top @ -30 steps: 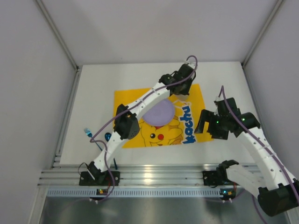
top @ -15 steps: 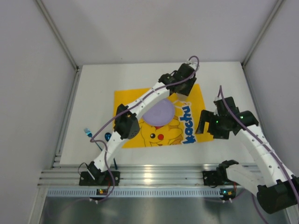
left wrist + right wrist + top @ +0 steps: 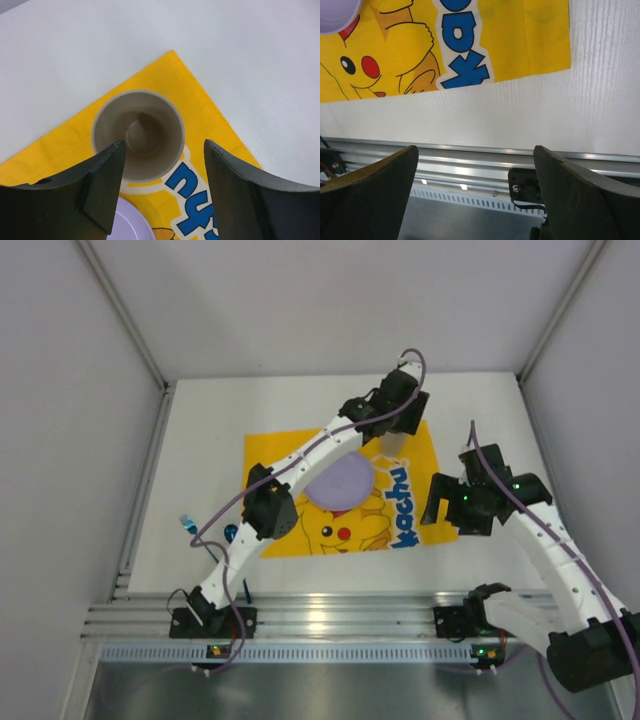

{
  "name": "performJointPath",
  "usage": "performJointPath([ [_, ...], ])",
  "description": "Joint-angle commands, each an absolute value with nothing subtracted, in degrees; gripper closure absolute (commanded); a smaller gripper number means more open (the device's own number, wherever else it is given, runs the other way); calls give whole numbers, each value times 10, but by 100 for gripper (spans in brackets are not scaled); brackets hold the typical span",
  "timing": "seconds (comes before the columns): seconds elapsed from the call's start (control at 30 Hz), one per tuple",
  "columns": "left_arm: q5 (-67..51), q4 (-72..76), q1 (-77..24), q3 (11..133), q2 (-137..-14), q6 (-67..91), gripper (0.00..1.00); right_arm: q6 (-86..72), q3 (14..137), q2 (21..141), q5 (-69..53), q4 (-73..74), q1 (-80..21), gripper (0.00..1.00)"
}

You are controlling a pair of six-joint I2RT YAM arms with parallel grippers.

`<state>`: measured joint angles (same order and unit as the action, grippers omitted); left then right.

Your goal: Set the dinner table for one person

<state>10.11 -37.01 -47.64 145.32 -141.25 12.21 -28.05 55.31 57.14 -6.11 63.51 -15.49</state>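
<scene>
**Top view.** The left arm reaches across the yellow mat [image 3: 275, 455]. The left pincer [image 3: 394, 430] hangs over the mat's far right corner, with the beige cup [image 3: 393, 444] directly beneath it. The purple plate [image 3: 338, 482] lies on the mat, to the left of this pincer and nearer the arm bases. The right pincer [image 3: 438, 502] hovers at the mat's right edge. The white bench [image 3: 200, 460] carries the mat and extends on all sides beneath both pincers.

**Left wrist view.** We record the left jaws as apart. The beige cup stands upright, mouth up, on the mat's corner, between the two fingers [image 3: 102, 190] and below their tips. One finger overlaps the cup's rim in this view, and we cannot tell whether they touch. The other finger is clear of it. The plate's rim shows just on the near side of the pincer. Bare bench lies beyond the cup.

**Right wrist view.** The right jaws are spread wide, with nothing between the fingers [image 3: 590, 195]. Between the tips we see the aluminium rail [image 3: 470, 162]. Past it is a strip of bench, then the mat's printed edge.
</scene>
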Motion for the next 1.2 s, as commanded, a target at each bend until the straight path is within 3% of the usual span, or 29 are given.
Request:
performJointPath([
  [0.0,220,-316,-476,1419,-1263,180,30,-274,573,576,-65,623,-146,0],
  [0.07,256,-337,-447,1355,-1196,245,32,-273,571,582,-72,617,-147,0],
  [0.17,284,-390,-364,1145,-1031,351,35,-271,576,595,-92,606,-147,0],
  [0.2,290,-402,-337,1014,-988,379,35,-271,582,598,-97,600,-147,0],
  [0.3,298,-471,-210,777,-806,479,35,-272,598,613,-114,590,-151,0],
  [0.47,158,-507,-29,517,-629,479,34,-274,622,649,-130,577,-170,0],
  [0.7,35,-508,-20,415,-575,497,33,-266,645,677,-127,578,-196,0],
  [0.8,16,-491,-25,369,-569,498,39,-264,644,675,-124,581,-198,0],
  [1.17,111,-481,-195,360,-656,601,53,-259,619,652,-122,590,-198,0],
])
